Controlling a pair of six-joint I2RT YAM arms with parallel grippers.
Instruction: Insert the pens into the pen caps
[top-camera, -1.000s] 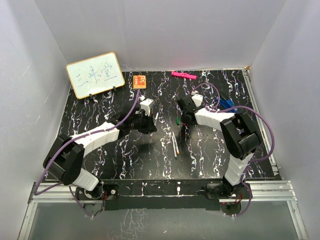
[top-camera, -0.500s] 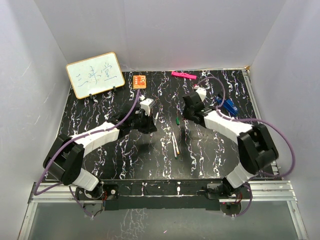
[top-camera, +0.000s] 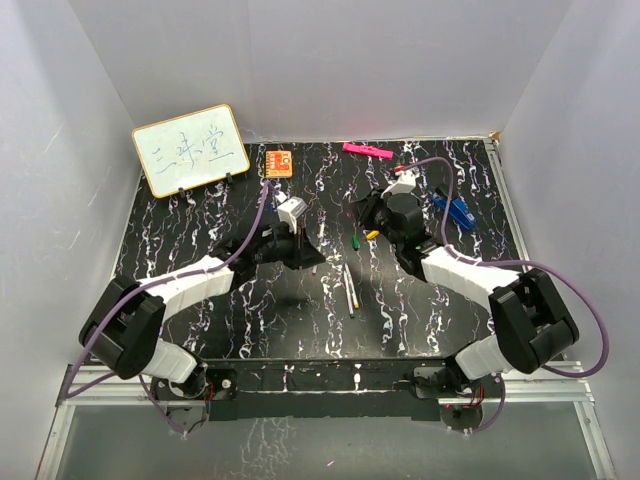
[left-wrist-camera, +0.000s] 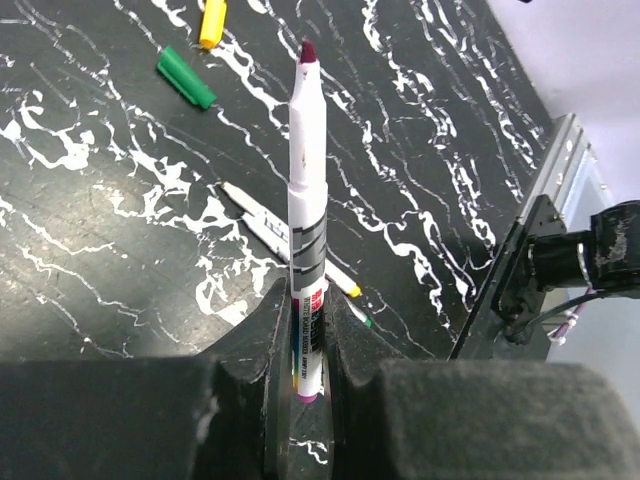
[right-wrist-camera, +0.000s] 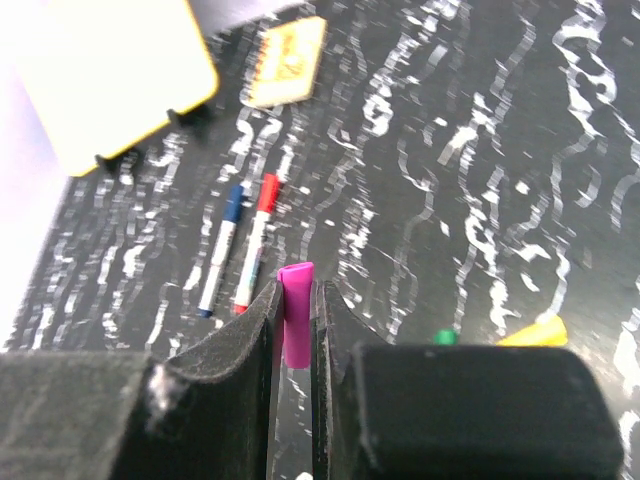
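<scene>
From above, the black, white-veined table (top-camera: 180, 215) is sitting inside plain white walls (top-camera: 330, 70). A whiteboard (top-camera: 190, 150) is leaning at its far left corner, an orange card (top-camera: 279, 162) is lying just beside that, a pink bar (top-camera: 366, 150) is lying along the far edge and a blue object (top-camera: 455, 210) is lying off to the right. Both arms are reaching in over the middle, with the left end effector (top-camera: 308, 250) and the right end effector (top-camera: 362, 213) facing each other, near but apart. What each is gripping is too small to make out from here. Two loose pens (top-camera: 349, 289) are lying side by side nearer the bases, with a green cap (top-camera: 355, 241) and a yellow cap (top-camera: 372, 234) lying just beyond them. The left wrist camera is showing its fingers closing narrowly on the lower barrel of a purple-tipped pen (left-wrist-camera: 308, 190), which is pointing away above the table. The right wrist camera, rather blurred, is showing its fingers pinching a purple cap (right-wrist-camera: 295, 310), whose lower end is disappearing between them. Beyond it, a blue-capped pen (right-wrist-camera: 220, 250) and a red-capped pen (right-wrist-camera: 255, 240) are lying together on the table.
</scene>
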